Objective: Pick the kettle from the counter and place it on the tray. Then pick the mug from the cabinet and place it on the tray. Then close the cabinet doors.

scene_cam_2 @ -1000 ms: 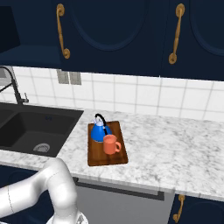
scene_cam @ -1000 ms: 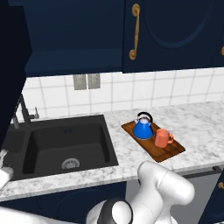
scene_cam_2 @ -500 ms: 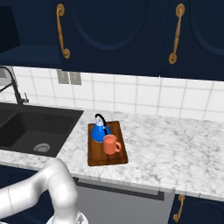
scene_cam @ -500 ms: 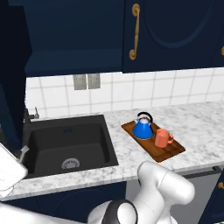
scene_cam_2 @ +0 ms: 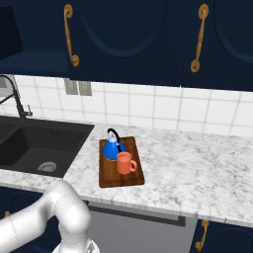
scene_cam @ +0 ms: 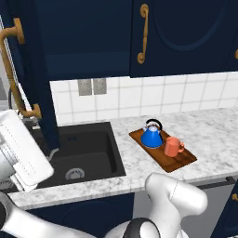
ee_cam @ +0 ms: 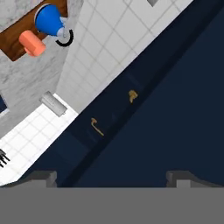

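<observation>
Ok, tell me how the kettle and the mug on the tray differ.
The kettle is bright blue and cone-shaped; the mug is orange-red and cylindrical. The kettle carries a black arched handle over its top, while the mug has a loop handle at its side. The kettle stands nearer the tiled wall, the mug nearer the counter's front edge. Both stand upright on the wooden tray, close together and of similar size.

A kitchen: black sink (scene_cam_2: 34, 148) in marble counter (scene_cam_2: 197, 173), white tiled backsplash (scene_cam_2: 163, 111), navy cabinet doors (scene_cam_2: 133, 39).
</observation>
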Robot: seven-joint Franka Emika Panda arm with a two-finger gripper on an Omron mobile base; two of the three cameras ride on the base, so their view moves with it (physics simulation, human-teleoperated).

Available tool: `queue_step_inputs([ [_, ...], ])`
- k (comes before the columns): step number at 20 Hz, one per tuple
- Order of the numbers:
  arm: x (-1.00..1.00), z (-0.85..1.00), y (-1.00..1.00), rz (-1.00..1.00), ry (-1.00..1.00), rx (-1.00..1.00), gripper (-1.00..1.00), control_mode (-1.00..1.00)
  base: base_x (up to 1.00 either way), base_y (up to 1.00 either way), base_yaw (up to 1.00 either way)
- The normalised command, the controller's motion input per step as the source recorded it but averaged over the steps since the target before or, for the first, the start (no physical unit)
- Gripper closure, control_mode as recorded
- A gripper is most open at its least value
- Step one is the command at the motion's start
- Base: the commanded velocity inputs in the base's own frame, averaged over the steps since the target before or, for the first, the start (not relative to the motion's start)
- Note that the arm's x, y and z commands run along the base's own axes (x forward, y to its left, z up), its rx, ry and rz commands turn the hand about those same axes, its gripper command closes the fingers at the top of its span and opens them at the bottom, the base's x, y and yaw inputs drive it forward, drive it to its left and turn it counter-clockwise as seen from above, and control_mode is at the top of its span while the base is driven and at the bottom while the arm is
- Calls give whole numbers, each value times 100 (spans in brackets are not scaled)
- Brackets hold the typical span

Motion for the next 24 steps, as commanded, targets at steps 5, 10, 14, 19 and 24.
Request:
queue_step_inputs([
  [5,60,0,-72,0,0,14,-100,-100,0,0,0],
  [10,68,0,-70,0,0,15,-100,-100,0,0,0],
  [14,73,0,-74,1,0,17,-100,-100,0,0,0],
  [19,79,0,-68,6,0,18,-100,-100,0,0,0],
  [24,81,0,-60,13,-1,19,-100,-100,0,0,0],
])
